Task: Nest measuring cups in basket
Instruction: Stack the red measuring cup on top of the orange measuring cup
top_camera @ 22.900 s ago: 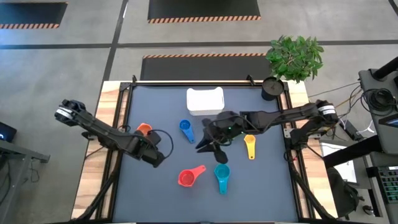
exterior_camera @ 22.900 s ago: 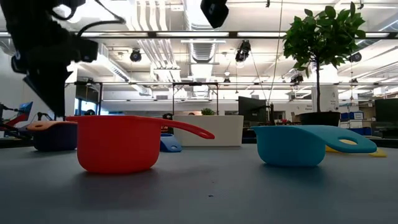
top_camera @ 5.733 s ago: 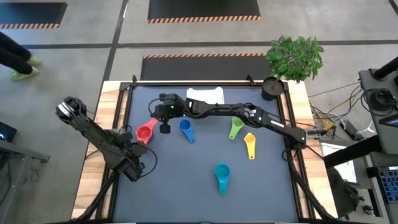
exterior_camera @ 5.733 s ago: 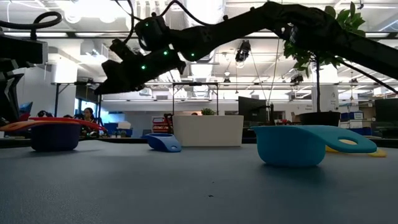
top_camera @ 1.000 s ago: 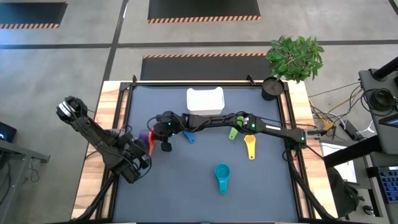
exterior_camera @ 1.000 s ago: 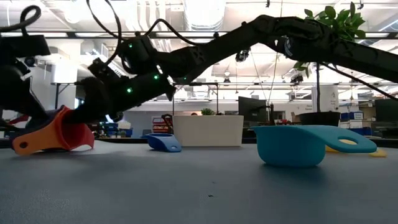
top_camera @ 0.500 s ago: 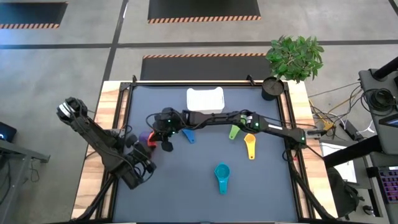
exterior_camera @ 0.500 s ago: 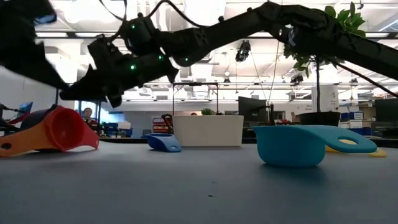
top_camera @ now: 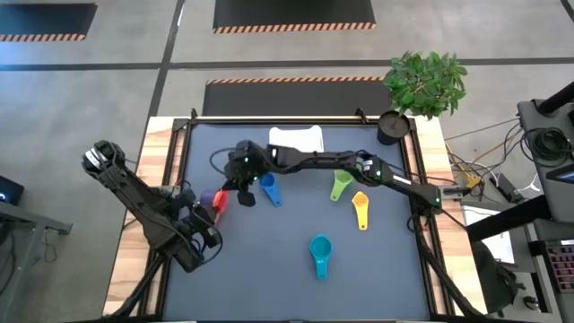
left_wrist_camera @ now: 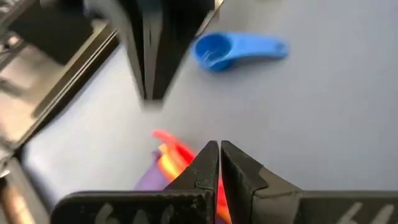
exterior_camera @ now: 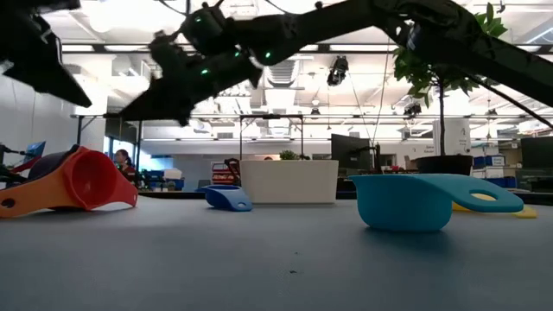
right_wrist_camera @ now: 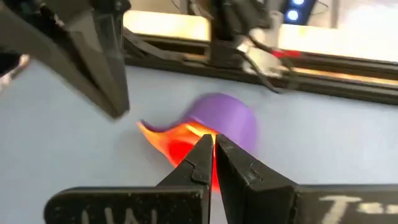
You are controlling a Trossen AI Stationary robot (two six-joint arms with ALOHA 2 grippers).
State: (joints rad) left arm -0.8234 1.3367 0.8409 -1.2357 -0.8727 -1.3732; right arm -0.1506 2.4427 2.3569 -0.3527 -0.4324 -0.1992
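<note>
Right gripper (top_camera: pixel 244 193) risen off tipped nested cups (top_camera: pixel 213 200).

The teal cup (exterior_camera: pixel 404 201) at right of the low view looks like smooth, slightly glossy plastic, as does the red cup (exterior_camera: pixel 97 180) at left. The counter (top_camera: pixel 269 260) is matt dark grey, edged with pale wood.

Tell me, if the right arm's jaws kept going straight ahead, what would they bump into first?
Probably the nested purple, orange and red cups, lying dead ahead of the right gripper, though the distance is unclear.
</note>
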